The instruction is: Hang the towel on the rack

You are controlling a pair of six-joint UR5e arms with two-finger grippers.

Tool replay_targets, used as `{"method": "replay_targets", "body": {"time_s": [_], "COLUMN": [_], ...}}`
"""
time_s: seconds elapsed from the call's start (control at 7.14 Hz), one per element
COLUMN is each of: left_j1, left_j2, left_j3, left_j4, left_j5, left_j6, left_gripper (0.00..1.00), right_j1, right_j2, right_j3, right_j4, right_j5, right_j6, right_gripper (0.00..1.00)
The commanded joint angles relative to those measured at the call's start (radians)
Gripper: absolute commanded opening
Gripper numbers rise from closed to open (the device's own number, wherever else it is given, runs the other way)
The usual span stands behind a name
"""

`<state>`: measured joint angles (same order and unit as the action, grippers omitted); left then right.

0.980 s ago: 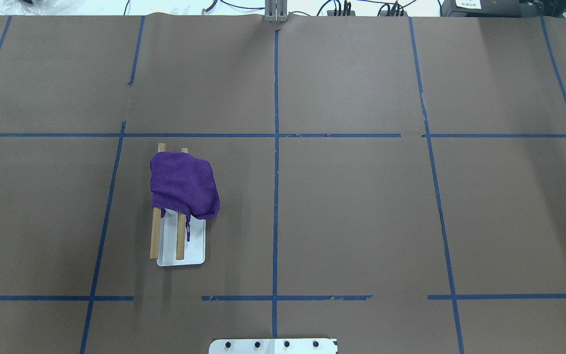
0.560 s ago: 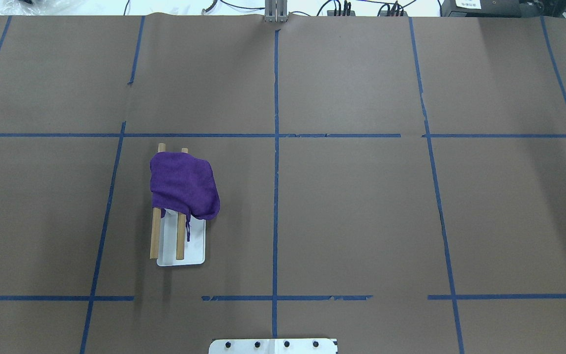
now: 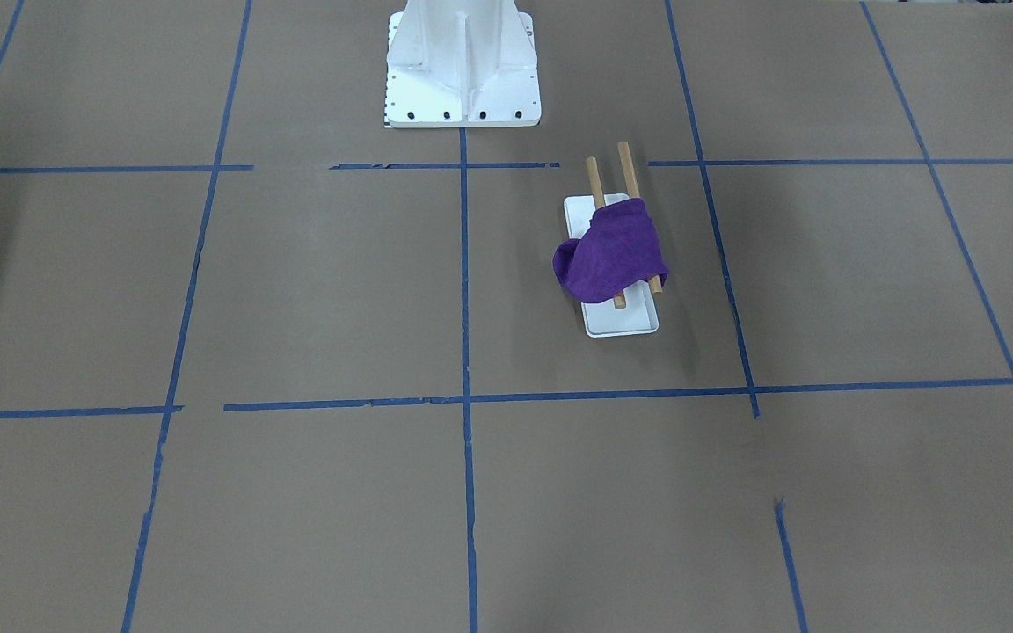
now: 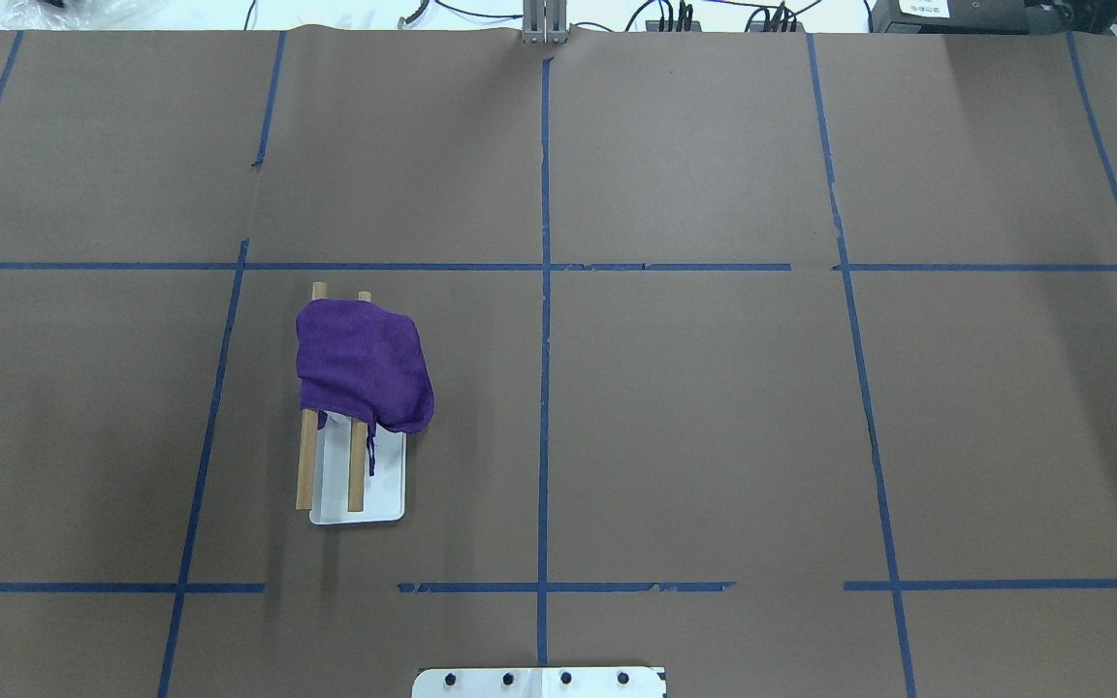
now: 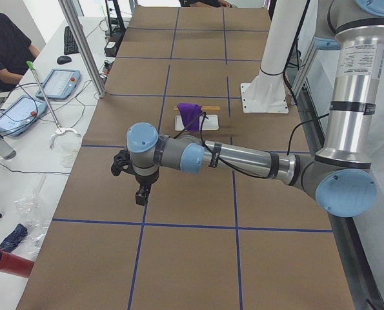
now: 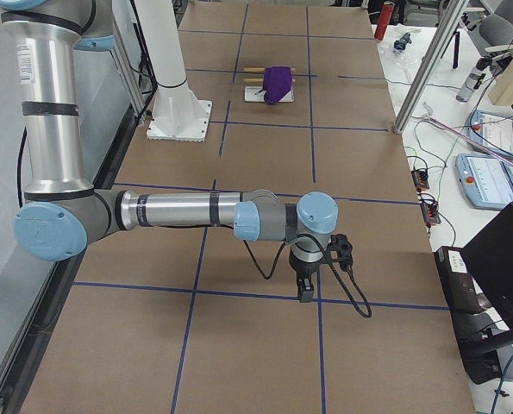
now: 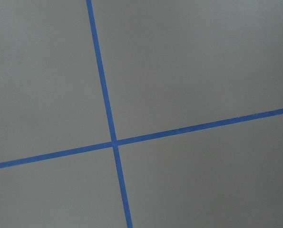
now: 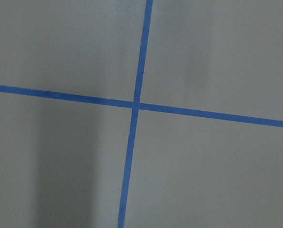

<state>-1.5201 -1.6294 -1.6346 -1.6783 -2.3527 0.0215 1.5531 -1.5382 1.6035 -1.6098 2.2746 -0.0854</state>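
Observation:
The deep purple towel (image 4: 363, 364) lies draped over the far half of the rack's two tan dowels (image 4: 305, 465), one side hanging off toward the table's middle. The rack's white base (image 4: 386, 485) sits in the left half of the table. Towel (image 3: 612, 253) and base (image 3: 621, 321) also show in the front-facing view. My left gripper (image 5: 142, 194) shows only in the exterior left view, far from the rack, over the table's left end. My right gripper (image 6: 306, 289) shows only in the exterior right view, over the right end. I cannot tell whether either is open or shut.
The white bolted pedestal (image 3: 462, 61) stands at the robot's edge of the brown table, which is marked with blue tape lines (image 4: 544, 291). Both wrist views show only tape crossings. An operator (image 5: 4, 45) and tablets (image 5: 56, 82) are beyond the table's far edge.

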Motion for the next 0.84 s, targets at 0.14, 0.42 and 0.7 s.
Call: {"method": "replay_targets", "body": {"time_s": [0.14,0.42,0.7], "left_j1": [0.0,0.0,-0.009], "left_j2": [0.013,0.01,0.002], "left_j3": [0.026,0.002,-0.025], "left_j4": [-0.106,-0.084,-0.084], "left_j5": [0.004,0.004,0.004], "left_j6": [-0.003,0.0,0.0], "left_gripper": [1.0,1.0,1.0], "right_j1": [-0.002,-0.013,-0.013], "right_j2": [0.0,0.0,-0.002], "right_j3": [0.026,0.027,0.032], "right_j4": [0.008,0.01,0.008], "right_j5": [0.008,0.025,0.037], "right_j6": [0.006,0.006,0.007], "right_gripper": [1.0,1.0,1.0]}}
